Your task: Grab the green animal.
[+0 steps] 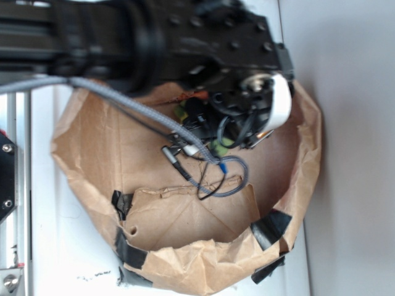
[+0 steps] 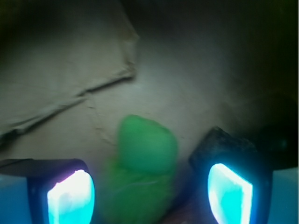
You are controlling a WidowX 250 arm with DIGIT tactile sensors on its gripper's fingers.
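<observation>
- my gripper (image 2: 149,193) hangs low inside the crumpled brown paper bowl (image 1: 296,185), jaws apart.
- the fuzzy green plush animal (image 2: 142,172) lies between my glowing pads (image 2: 70,198), so closing should catch it.
- a dark rock-like lump (image 2: 224,149) crowds my right pad.

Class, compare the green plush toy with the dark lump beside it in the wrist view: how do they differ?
The green animal is bright green; the dark lump is nearly black. The animal looks soft and rounded, the lump angular. The animal sits between the hand's fingers, the lump behind the right one. Both rest on brown paper.
</observation>
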